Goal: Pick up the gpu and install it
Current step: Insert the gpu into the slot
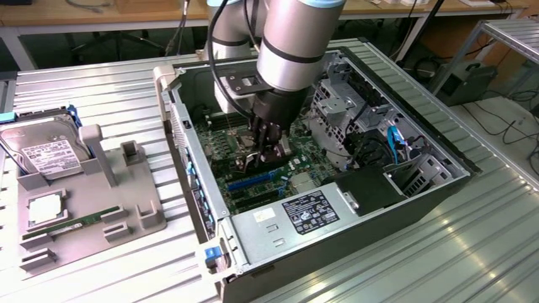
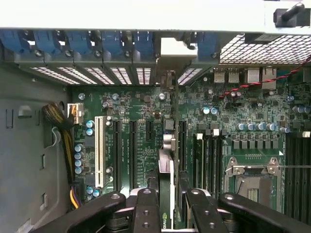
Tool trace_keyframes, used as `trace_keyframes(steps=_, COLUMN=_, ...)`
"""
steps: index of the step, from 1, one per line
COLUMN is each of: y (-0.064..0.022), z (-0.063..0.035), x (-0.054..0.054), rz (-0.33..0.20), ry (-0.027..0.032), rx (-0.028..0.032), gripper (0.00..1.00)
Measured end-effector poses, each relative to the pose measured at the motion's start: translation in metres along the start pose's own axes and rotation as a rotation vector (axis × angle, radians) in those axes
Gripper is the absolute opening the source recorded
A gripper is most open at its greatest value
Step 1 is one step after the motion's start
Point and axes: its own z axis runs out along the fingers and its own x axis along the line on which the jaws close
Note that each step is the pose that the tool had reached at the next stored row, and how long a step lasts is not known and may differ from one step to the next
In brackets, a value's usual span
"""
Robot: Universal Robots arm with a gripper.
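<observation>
Seating is your step: the pincer (image 2: pixel 165 204) grips the gpu (image 2: pixel 165 167) edge-on, deep in the case (image 1: pixel 425 205) over the motherboard (image 2: pixel 141 145). Keep the card upright, bracket toward the case's rear wall, and press evenly.

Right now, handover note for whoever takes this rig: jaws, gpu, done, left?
Gripper: jaws closed on the gpu, held edge-on.
Gpu: down inside the open PC case, over the motherboard, lined up with an expansion slot, silvery bracket end toward the case's rear slot openings.
Done: pickup; card carried into the case.
Left: cannot tell whether it is fully seated in the slot; jaws not released.
Hard drive and RAM stick sit on the grey holder outside.
</observation>
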Motion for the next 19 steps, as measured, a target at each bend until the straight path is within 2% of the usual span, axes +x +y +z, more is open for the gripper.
trace_keyframes(steps=4, y=-0.0001, z=0.0016, x=-0.001, rz=-0.006, ry=0.0031, rx=0.0079, gripper=0.26)
trace_keyframes(steps=14, y=0.0005, z=0.0043, x=0.0, rz=0.022, ry=0.0034, rx=0.011, gripper=0.26)
trace_keyframes(steps=17, y=0.0019, z=0.0099, x=0.002, rz=0.023, ry=0.0046, rx=0.0129, gripper=0.26)
trace_keyframes(steps=19, y=0.0015, z=0.0188, x=0.004, rz=0.021, ry=0.0051, rx=0.0127, gripper=0.26)
